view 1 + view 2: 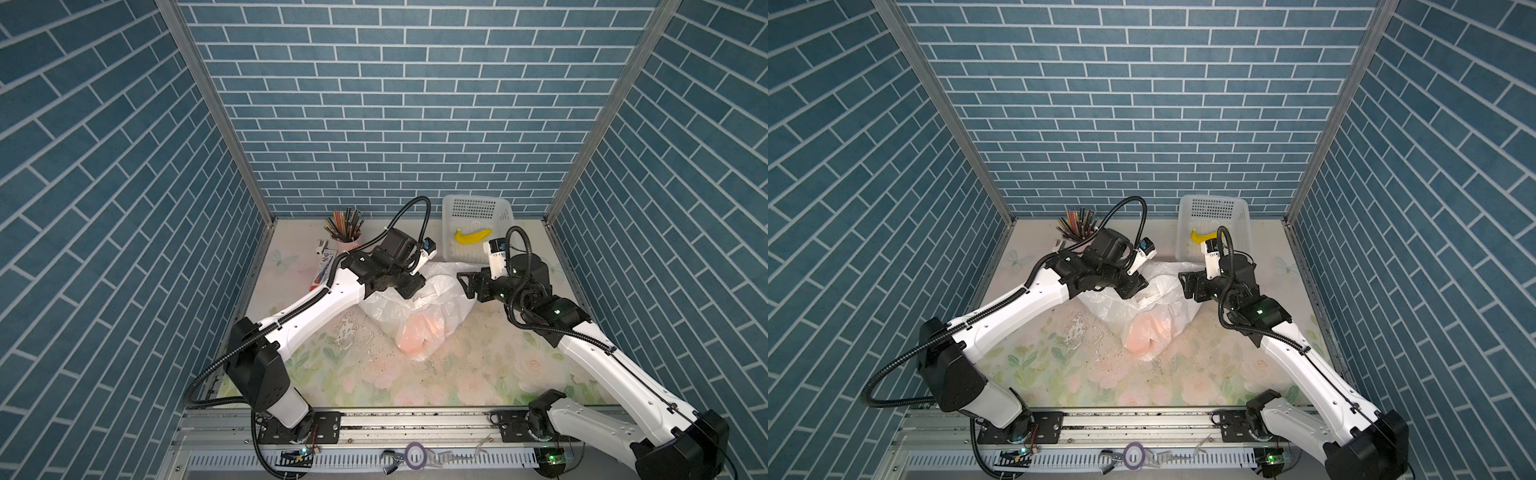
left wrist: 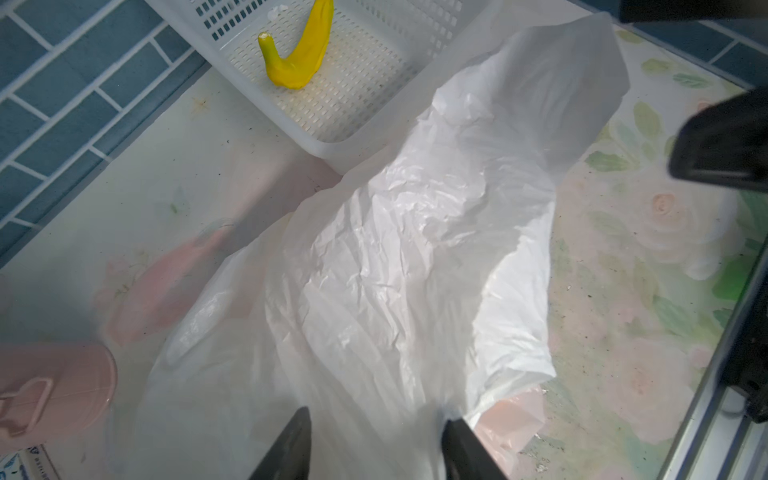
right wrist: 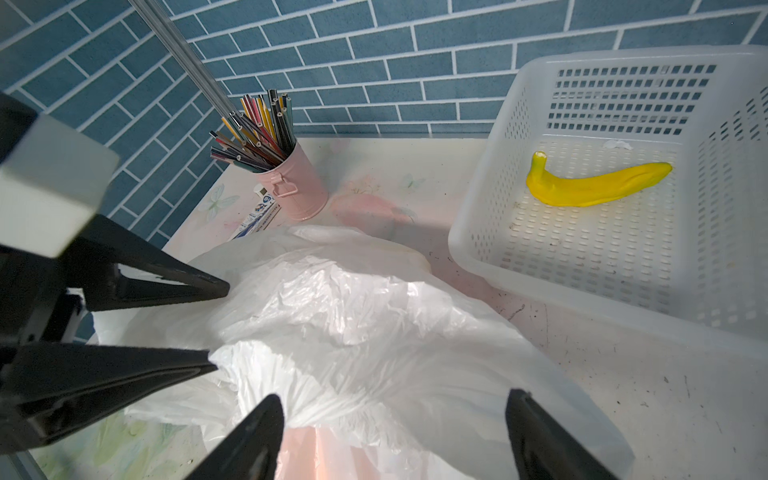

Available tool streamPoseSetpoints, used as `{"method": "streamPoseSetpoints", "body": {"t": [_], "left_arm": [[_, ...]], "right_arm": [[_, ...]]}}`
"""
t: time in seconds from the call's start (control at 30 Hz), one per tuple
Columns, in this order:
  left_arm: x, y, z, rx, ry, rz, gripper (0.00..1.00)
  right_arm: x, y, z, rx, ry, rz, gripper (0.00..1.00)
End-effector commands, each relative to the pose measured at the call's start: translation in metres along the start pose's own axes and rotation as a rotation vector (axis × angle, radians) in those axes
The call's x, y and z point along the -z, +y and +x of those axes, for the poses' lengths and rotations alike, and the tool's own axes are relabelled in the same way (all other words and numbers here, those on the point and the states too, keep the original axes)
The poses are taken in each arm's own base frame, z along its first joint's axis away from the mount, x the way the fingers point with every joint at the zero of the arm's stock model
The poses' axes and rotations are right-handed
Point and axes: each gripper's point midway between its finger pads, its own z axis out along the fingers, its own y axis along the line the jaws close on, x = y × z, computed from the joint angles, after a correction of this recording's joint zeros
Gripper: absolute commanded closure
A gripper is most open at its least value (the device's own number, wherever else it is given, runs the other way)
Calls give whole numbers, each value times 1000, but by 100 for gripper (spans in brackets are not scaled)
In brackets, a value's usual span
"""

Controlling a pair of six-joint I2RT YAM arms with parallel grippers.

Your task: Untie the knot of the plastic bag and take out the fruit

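Just under the closing left gripper (image 3: 222, 324) and open right gripper (image 3: 395, 397), the plastic bag (image 1: 415, 307) is lying loose; pinching too little plastic could let it slip or tear.

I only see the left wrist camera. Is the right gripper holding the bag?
Observer: No. The right gripper is open, jaws either side of the bag's bunched plastic.
Operator: Anything inside?
Observer: In both top views an orange-pink shape shows through the bag's near end.
Operator: What's in the pink cup?
Observer: Coloured pencils.
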Motion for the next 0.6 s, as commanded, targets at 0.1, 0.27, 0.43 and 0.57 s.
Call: {"method": "streamPoseSetpoints", "body": {"t": [0.1, 0.27, 0.43, 0.57], "left_arm": [[8, 17, -16, 27, -63, -88, 63], [14, 36, -28, 75, -111, -135, 86], [9, 49, -41, 92, -140, -118, 100], [2, 64, -50, 100, -138, -131, 100]], "right_arm": [[1, 1, -2, -8, -4, 0, 17], [0, 6, -2, -3, 2, -26, 18], [-1, 25, 1, 24, 11, -138, 19], [-4, 39, 10, 64, 37, -219, 16]]}}
